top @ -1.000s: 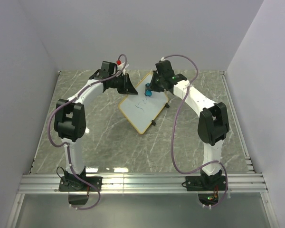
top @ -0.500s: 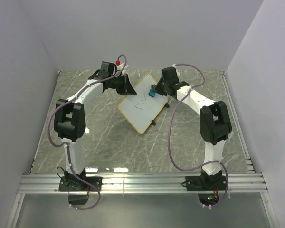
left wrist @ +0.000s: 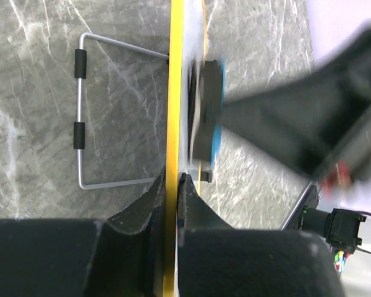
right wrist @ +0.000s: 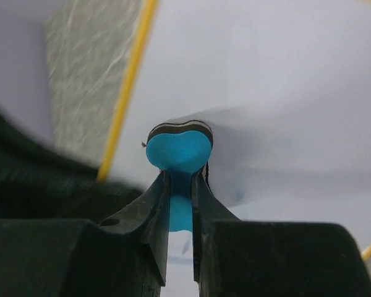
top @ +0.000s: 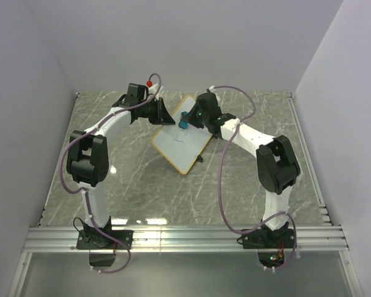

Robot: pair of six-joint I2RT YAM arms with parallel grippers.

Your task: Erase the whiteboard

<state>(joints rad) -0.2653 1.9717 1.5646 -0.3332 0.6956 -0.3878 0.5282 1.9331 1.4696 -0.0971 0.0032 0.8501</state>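
The whiteboard [top: 184, 145], white with a thin tan frame, stands tilted at the middle back of the table, with a faint blue scribble near its centre. My left gripper [top: 165, 117] is shut on the board's upper left edge. In the left wrist view the frame edge [left wrist: 173, 93] runs straight between the fingers of the left gripper [left wrist: 173, 184]. My right gripper [top: 187, 120] is shut on a small blue eraser [top: 183, 122] and presses it against the board near its top. The right wrist view has the eraser [right wrist: 179, 148] pinched in the right gripper [right wrist: 181, 176], flat on the white surface [right wrist: 278, 80].
A wire stand [left wrist: 80, 117] with black sleeves sticks out behind the board. The grey marble table [top: 136, 179] is walled on three sides. An aluminium rail [top: 185, 236] with both arm bases runs along the near edge.
My right gripper has swept the eraser back to the left across the upper part of the board. The left gripper and the board have shifted slightly left.
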